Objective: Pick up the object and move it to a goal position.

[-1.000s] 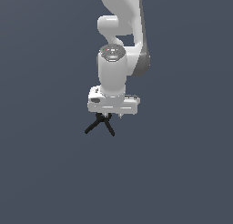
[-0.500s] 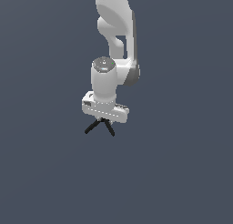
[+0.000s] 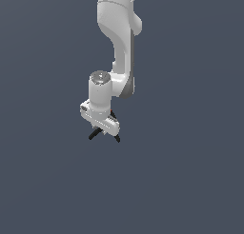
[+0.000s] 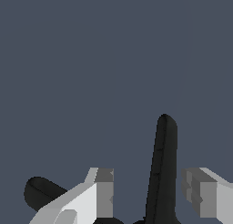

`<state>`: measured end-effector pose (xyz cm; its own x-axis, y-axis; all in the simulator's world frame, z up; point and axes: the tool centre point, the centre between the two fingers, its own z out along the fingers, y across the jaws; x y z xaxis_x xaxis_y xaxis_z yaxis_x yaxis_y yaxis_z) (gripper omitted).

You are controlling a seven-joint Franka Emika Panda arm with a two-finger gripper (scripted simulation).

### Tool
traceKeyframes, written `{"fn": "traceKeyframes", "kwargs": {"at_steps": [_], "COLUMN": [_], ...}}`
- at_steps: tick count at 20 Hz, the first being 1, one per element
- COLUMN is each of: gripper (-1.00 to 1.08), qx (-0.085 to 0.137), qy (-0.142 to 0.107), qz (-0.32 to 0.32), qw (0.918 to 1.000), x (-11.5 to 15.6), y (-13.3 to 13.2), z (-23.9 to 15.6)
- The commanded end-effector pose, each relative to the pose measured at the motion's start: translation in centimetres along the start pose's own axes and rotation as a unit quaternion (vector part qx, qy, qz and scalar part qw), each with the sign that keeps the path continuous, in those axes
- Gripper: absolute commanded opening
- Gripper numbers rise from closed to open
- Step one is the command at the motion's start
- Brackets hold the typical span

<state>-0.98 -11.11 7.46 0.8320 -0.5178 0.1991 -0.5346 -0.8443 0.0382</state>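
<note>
The gripper (image 3: pixel 106 129) hides most of the black clamp (image 3: pixel 95 133); only 2 splayed legs poke out beneath it. In the wrist view 1 leg (image 4: pixel 161 168) rises between the 2 jaws, which stand spread, with a gap on each side.
</note>
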Motion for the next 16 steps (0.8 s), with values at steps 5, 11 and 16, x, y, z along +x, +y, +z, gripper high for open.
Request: {"fn": "traceKeyframes", "kwargs": {"at_steps": [5, 11, 16], "gripper": [0.28, 0.28, 0.28], "qx": [-0.009, -0.012, -0.012], "qy": [0.023, 0.033, 0.032], "qz": [0.058, 0.08, 0.08], "qw": [0.998, 0.9961, 0.9962], "x": [0.3, 0.4, 0.4], "y": [2.4, 3.4, 3.4], "z": [1.9, 2.6, 2.7]}}
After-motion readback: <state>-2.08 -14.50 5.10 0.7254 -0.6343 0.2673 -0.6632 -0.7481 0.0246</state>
